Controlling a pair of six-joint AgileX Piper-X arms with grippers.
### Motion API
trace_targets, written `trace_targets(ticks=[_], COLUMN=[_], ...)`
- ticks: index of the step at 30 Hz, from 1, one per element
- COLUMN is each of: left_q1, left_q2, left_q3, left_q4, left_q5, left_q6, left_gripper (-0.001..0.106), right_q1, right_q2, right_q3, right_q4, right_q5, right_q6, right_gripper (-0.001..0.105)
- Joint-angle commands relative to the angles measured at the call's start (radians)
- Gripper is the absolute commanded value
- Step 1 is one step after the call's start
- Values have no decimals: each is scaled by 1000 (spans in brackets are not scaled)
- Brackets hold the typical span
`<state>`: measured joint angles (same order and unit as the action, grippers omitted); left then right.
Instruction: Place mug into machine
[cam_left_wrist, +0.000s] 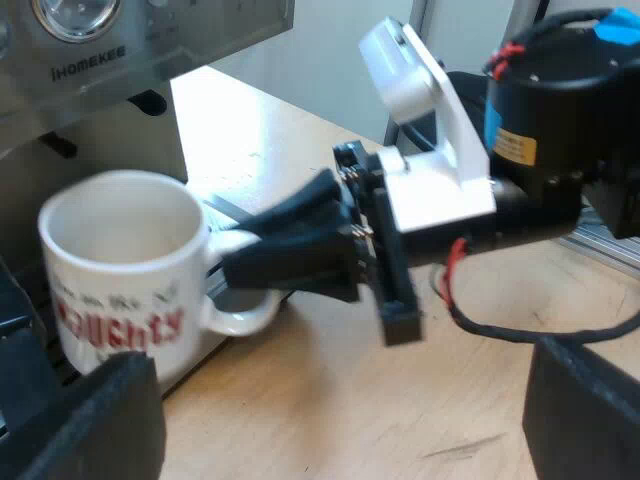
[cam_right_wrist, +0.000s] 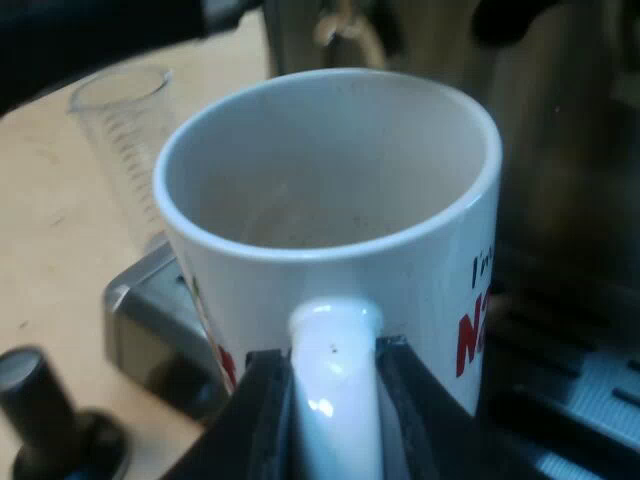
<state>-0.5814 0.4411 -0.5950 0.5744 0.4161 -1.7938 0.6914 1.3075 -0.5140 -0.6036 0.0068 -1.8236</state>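
A white mug (cam_left_wrist: 120, 260) with red lettering stands upright and empty at the espresso machine's (cam_left_wrist: 90, 60) front, over the edge of the drip tray (cam_right_wrist: 590, 390). Whether it rests on the tray or hangs just above it, I cannot tell. My right gripper (cam_left_wrist: 240, 250) is shut on the mug's handle, and up close the handle sits pinched between its two black fingers (cam_right_wrist: 335, 385) with the mug (cam_right_wrist: 330, 200) just beyond. My left gripper (cam_left_wrist: 340, 430) is open and holds nothing, a short way back from the mug over the wooden table (cam_left_wrist: 330, 400).
A measuring glass (cam_right_wrist: 125, 130) stands on the table just beyond the mug. A tamper with a black knob (cam_right_wrist: 45, 415) stands beside the drip tray's corner. The machine's gauge and front panel rise above the mug.
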Motion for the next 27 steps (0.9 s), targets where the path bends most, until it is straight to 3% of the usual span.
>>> trace_targets(ticks=[1, 27], left_q1=[-3, -3], left_q2=[-3, -3], left_q3=[-7, -7], left_q4=[-9, -9], left_q5=[2, 2], left_q6=[5, 5], left_gripper=[79, 79], right_q1=[2, 2], right_q2=[8, 237], right_q3=[-39, -258], right_q4=[-49, 3], right_q5=[35, 35], right_q6=[-3, 19], right_gripper=[0, 0])
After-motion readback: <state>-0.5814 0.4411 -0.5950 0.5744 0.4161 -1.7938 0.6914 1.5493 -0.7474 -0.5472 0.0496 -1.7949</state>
